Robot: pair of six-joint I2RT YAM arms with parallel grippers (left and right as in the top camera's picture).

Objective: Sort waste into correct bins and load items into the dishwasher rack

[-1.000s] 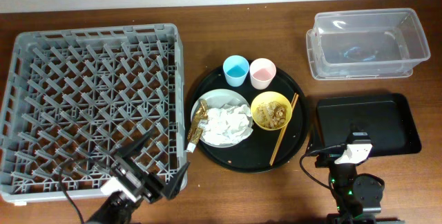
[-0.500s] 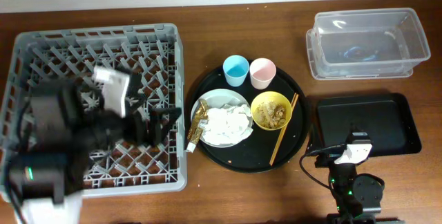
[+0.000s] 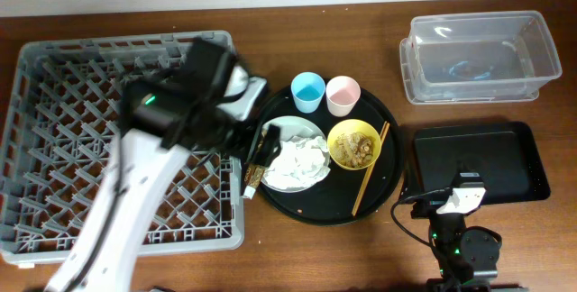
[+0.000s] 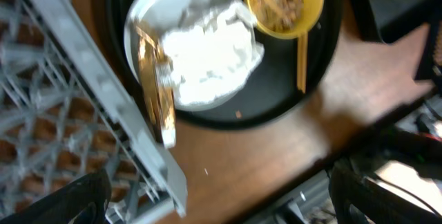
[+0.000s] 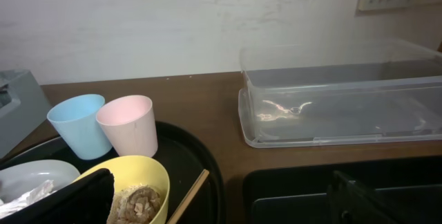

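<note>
Left arm (image 3: 135, 193): white link rises from near-left edge, bends at dark wrist housing with green light, forearm turned rightward. Outline blurred in overhead view. Left gripper (image 3: 259, 145): points right and downward, jaws spread wide, nothing between them. Wrist view shows dark fingers (image 4: 69, 200) at both lower corners, gap between them empty.

Right arm (image 3: 462, 247): folded low at near-right edge, compact, green light on base. Right gripper (image 3: 458, 195): faces away from near edge, level, jaws wide apart, holding nothing. Fingertips at both lower corners of its wrist view.

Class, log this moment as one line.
left gripper open near gold-brown snack wrapper | right gripper open by shallow black rectangular tray | nothing held
</note>
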